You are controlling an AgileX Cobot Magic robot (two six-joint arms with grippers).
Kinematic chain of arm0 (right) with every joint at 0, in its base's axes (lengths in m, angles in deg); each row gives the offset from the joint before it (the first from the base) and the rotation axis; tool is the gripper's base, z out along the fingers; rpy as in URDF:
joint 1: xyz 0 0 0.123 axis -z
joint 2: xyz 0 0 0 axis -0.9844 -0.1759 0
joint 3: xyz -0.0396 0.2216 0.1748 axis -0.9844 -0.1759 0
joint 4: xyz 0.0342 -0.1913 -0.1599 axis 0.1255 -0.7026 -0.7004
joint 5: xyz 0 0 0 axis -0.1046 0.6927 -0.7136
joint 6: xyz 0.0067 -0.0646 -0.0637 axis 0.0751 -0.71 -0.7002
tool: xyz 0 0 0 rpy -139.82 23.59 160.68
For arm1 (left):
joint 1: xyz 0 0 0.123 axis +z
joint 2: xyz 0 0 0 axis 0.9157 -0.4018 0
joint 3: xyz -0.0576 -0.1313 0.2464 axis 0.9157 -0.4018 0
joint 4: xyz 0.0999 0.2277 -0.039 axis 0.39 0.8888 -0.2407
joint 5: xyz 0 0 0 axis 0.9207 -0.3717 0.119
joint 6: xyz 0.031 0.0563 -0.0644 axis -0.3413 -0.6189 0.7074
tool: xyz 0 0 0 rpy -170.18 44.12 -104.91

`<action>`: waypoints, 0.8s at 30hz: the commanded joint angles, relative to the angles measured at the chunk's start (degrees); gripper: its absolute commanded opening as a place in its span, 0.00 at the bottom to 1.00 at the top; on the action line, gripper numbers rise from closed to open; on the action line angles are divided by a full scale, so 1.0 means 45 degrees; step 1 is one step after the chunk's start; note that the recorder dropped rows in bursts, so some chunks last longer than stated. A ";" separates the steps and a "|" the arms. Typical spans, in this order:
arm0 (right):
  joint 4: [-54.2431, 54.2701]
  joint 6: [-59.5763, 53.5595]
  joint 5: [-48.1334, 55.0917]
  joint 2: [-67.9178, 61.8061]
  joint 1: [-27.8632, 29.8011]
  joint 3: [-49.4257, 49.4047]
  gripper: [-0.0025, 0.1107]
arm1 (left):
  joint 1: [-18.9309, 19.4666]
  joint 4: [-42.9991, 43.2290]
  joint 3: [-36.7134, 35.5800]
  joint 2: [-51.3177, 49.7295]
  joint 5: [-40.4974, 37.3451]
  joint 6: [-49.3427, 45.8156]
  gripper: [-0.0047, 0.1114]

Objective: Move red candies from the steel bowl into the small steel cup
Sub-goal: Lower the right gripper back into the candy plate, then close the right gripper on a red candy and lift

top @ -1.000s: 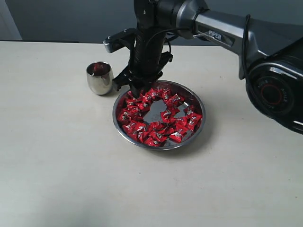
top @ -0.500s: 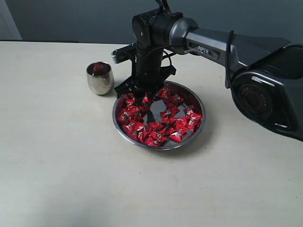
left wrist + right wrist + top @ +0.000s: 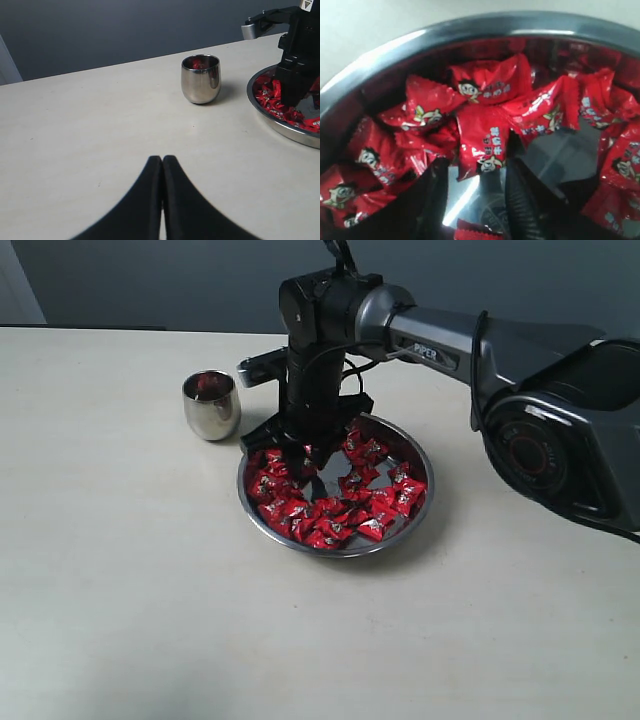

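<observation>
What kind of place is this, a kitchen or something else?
Probably a robotics lab or test bench, not a kitchen: a pale tabletop against a plain dark wall, a robot arm marked PIPER, and just a steel bowl of red candies and a small steel cup.

Cream table [image 3: 120, 620] (dark grey wall [image 3: 150, 280])

A robotics lab bench is indicated: a plain cream tabletop [image 3: 120, 590] is backed by a dark grey wall [image 3: 150, 280] (seen in 2 views), and a black-and-grey robot arm [image 3: 450, 335] marked PIPER is poised over a steel bowl [image 3: 425, 502].
</observation>
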 commanded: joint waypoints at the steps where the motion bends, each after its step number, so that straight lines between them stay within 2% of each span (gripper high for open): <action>1: 0.0017 -0.0010 0.0086 -0.0145 0.0073 -0.0044 0.33 | -0.0039 -0.0015 0.0013 0.0055 0.0120 0.0069 0.04; 8: 0.0017 -0.0034 0.0091 -0.0145 0.0073 -0.0044 0.02 | -0.0039 -0.0015 0.0013 0.0055 0.0120 0.0069 0.04; 24: -0.0253 -0.0059 -0.0218 0.1125 0.0073 -0.0044 0.02 | -0.0039 -0.0015 0.0013 0.0055 0.0120 0.0069 0.04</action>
